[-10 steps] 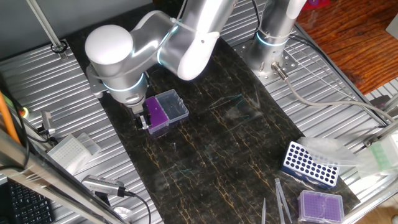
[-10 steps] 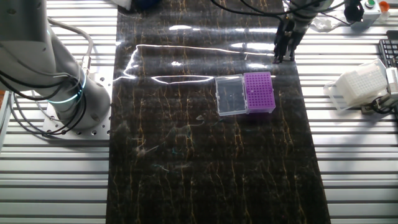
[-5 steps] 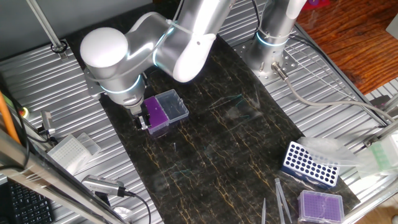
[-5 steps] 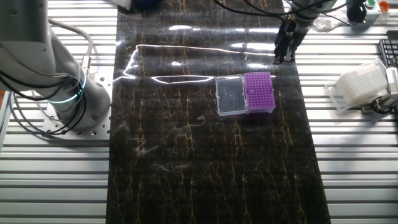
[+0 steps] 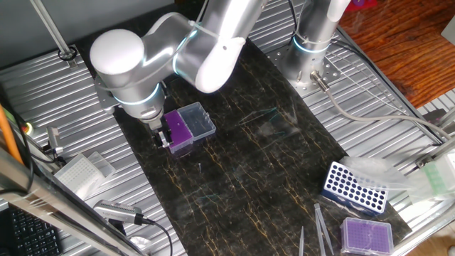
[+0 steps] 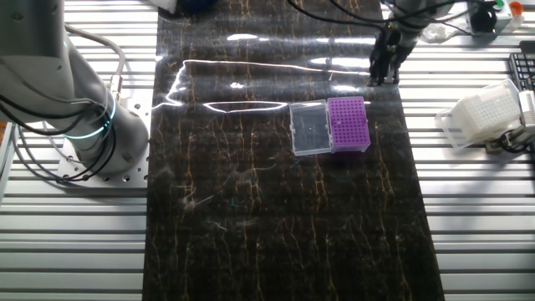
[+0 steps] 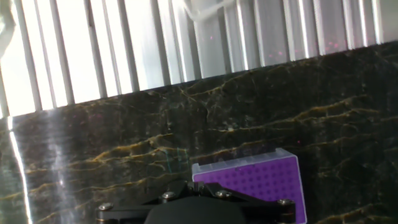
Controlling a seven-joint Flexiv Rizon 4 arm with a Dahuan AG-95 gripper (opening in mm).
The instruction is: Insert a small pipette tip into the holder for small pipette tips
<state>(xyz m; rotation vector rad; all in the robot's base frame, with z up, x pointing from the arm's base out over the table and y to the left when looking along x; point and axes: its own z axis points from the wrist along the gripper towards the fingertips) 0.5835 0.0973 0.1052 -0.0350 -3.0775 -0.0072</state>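
Note:
The holder for small pipette tips (image 5: 178,131) has a vivid purple top grid, and its clear lid (image 5: 197,119) lies open to one side on the dark mat. It also shows in the other fixed view (image 6: 348,121) and in the hand view (image 7: 255,180). My gripper (image 5: 165,138) hangs just off the holder's side opposite the lid, fingers pointing down. In the other fixed view the gripper (image 6: 382,73) is just beyond the holder's far edge. In the hand view the gripper (image 7: 195,185) has its fingers pressed together. No pipette tip shows between them.
A blue rack with round holes (image 5: 354,187), a paler purple box (image 5: 367,235) and metal tweezers (image 5: 321,227) lie at the mat's near right. A white tip box (image 5: 78,173) sits on the ribbed table at left. A second arm's base (image 5: 313,43) stands at the back.
The arm's elbow has shifted slightly left in one fixed view. The gripper has stayed where it was by the holder; the holder has not moved.

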